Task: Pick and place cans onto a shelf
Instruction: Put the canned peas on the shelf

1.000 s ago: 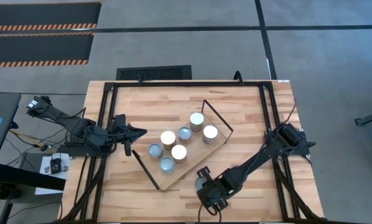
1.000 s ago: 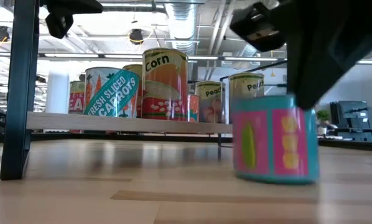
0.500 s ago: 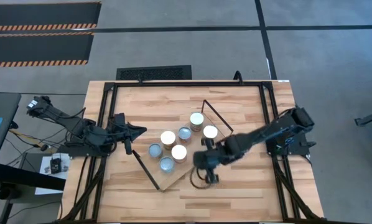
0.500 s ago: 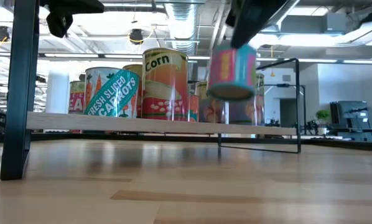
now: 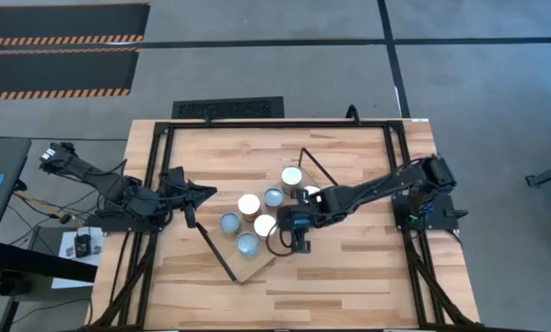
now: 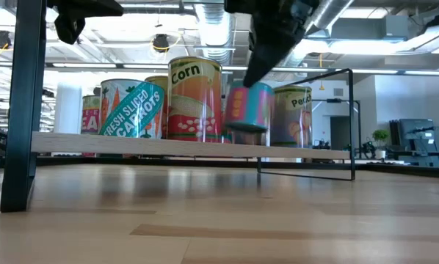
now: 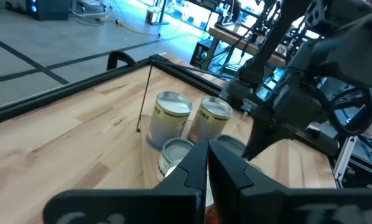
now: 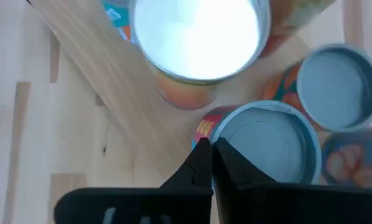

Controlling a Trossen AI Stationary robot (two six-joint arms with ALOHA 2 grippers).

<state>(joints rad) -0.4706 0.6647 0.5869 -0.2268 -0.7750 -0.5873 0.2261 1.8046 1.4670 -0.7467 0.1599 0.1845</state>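
While the left arm waits beside the shelf's end:
Right gripper (image 5: 295, 231): clamped on a pink and teal can (image 6: 249, 107) — held just above the shelf (image 6: 168, 146).
Can versus pincer: hangs under the fingers, over the board's near edge, beside the corn can (image 6: 195, 99).
Left gripper (image 5: 189, 200): fingers pressed together, holding nothing.

I've lifted the pink-and-teal can (image 6: 249, 107) off the table. My right gripper (image 5: 292, 232) has carried it over the shelf (image 6: 168, 146).
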